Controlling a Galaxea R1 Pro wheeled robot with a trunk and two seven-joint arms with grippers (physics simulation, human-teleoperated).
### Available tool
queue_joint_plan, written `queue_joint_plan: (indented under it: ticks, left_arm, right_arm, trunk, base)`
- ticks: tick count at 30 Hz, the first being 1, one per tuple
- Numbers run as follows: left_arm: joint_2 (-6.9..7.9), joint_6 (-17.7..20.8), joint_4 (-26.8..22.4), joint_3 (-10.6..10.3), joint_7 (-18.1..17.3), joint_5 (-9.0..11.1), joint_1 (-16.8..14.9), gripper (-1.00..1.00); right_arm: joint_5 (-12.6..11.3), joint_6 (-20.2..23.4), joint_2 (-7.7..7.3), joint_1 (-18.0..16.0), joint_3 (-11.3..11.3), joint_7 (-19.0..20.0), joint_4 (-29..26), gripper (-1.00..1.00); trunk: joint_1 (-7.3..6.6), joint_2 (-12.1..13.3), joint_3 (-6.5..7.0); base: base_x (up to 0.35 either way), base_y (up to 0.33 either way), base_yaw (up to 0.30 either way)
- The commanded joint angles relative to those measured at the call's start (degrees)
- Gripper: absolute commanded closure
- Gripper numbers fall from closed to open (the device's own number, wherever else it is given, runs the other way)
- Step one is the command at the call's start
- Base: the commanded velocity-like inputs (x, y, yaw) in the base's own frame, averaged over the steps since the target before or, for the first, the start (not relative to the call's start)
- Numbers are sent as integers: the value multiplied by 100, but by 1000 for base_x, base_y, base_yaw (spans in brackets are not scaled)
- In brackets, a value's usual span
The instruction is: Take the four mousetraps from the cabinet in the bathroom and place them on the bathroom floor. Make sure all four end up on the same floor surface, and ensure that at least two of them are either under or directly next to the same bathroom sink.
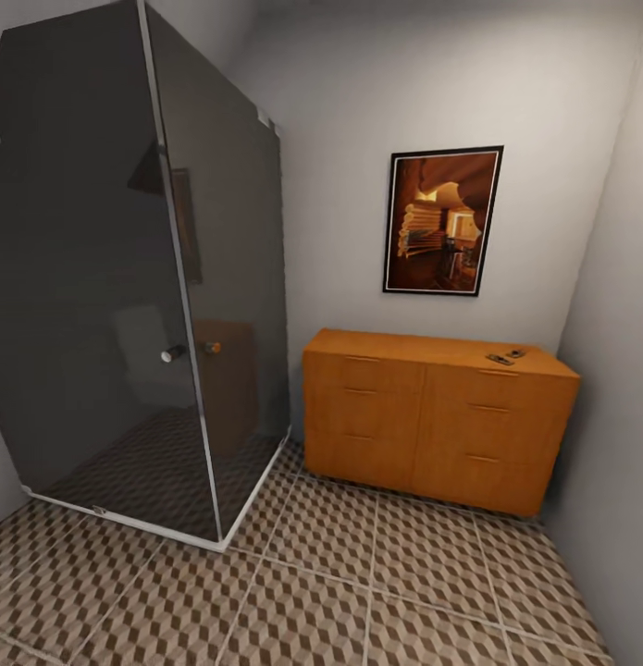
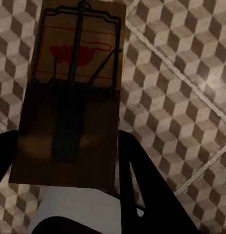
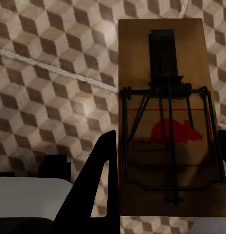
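Each arm carried a trap, so the step in hand appeared to be the carry from the cabinet (image 1: 438, 416) to a spot on the floor (image 1: 340, 592). In the left wrist view the left gripper (image 2: 69, 161) had its dark fingers (image 2: 142, 185) closed against the long sides of a trap (image 2: 74, 97), held above the cube-patterned tiles; the board's long axis ran along the fingers, with the red mouse mark and wire bail at the end away from the wrist. In the right wrist view the right gripper (image 3: 166, 161) clamped another trap (image 3: 169, 117) in the same way, its long axis also along the fingers, but with the red mark nearer the wrist and the dark bar at the far end. In the head view two more small traps (image 1: 506, 356) lay close together on the cabinet top near its right rear corner; which way they pointed was too small to tell. The cabinet stood against the back wall, with a dark glass shower (image 1: 136, 277) to its left and a framed picture (image 1: 442, 220) above. No sink appeared here, so the next move likely called for turning the base to find one, then lowering both boards flat onto the tiles beside it before opening the fingers.
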Motion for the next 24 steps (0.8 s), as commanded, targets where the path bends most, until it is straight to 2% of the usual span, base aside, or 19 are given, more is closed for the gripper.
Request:
queue_joint_plan:
  ticks: [1, 11, 24]
  left_arm:
    - [-1, 25, -2, 21, 21, -27, -5, 100]
    - [18, 25, -2, 21, 21, -22, -5, 100]
    - [14, 25, -2, 21, 21, -21, -5, 100]
  right_arm:
    - [50, 9, -2, -5, -25, -11, 8, 100]
    - [46, 4, -6, 1, -25, -36, 8, 100]
    - [63, 5, -6, -4, -18, -87, 0, 100]
  trunk:
    - [0, -4, -6]
    - [0, -4, -6]
    - [0, -4, -6]
  base:
    - [0, 0, 280]
    - [0, 0, 269]
    - [0, 0, 16]
